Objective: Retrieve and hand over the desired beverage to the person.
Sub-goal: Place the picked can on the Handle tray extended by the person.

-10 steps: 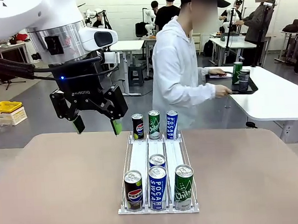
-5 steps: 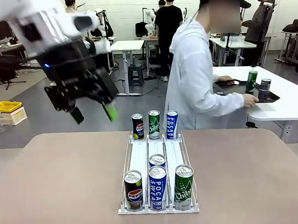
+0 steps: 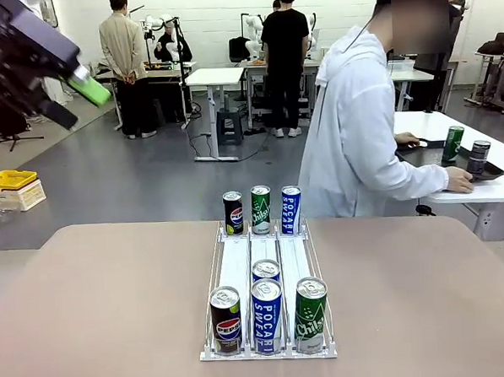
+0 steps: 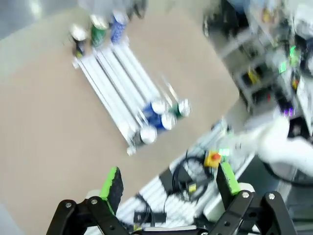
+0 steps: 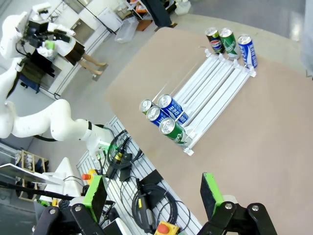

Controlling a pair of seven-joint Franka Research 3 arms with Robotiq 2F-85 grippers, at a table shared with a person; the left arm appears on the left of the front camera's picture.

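Observation:
A white wire rack point(image 3: 239, 265) on the tan table holds the beverage cans: Pepsi point(image 3: 233, 213), green Chilsung point(image 3: 261, 209) and blue Pocari Sweat point(image 3: 291, 210) at the back. At the front stand Pepsi point(image 3: 226, 320), Pocari Sweat point(image 3: 267, 314) and Chilsung point(image 3: 310, 314), with one more Pocari point(image 3: 266, 272) behind. My left gripper point(image 3: 74, 101) hangs blurred and open high at the far left, well away from the rack point(image 4: 117, 93); its wrist view confirms the open gripper point(image 4: 170, 181). My right gripper point(image 5: 153, 193) is open and empty, high above the rack point(image 5: 210, 88). The person point(image 3: 359, 141) in white faces right.
The person's hand rests on a black tray point(image 3: 479, 175) with two cans on a white side table point(image 3: 489, 189) at the right. Other people stand at tables farther back. A yellow bin point(image 3: 9, 179) sits on the floor at left. Cables and an emergency stop point(image 5: 161, 227) lie below.
My left arm swung up and left, from above the rack's back-left corner to the picture's top-left corner. The person stepped right, sliding the black tray along the white table.

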